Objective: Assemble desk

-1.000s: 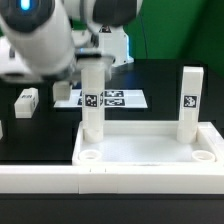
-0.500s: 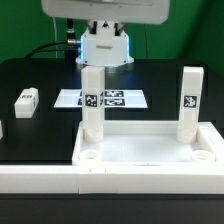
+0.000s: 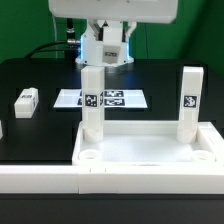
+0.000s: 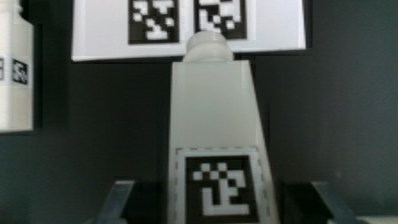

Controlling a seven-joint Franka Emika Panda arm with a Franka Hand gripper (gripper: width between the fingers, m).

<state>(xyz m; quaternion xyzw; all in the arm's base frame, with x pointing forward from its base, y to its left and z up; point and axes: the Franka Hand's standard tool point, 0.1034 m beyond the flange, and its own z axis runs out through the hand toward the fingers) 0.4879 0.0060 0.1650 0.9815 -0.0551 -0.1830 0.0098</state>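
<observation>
The desk's white tabletop (image 3: 150, 128) lies rim-up on the black table. Two white legs stand upright in its far corners. One is at the exterior view's left (image 3: 92, 100), the other at the right (image 3: 189, 100). My gripper (image 3: 97, 62) holds a third leg in the air behind the left leg. In the wrist view the held leg (image 4: 217, 120) runs away from the camera, its square marker facing me. The gripper (image 4: 222, 205) is closed, with one finger (image 4: 125, 200) on each side of the leg.
A loose white leg (image 3: 26, 100) lies on the table at the exterior view's left. The marker board (image 3: 112, 99) lies behind the tabletop and shows beyond the leg (image 4: 187, 25). A long white rail (image 3: 40, 178) borders the front. Another white part (image 4: 15, 70) stands at the wrist frame's edge.
The arm's bulk has swung from the exterior view's left to the centre behind the left leg. Both upright legs and the tabletop have stayed put.
</observation>
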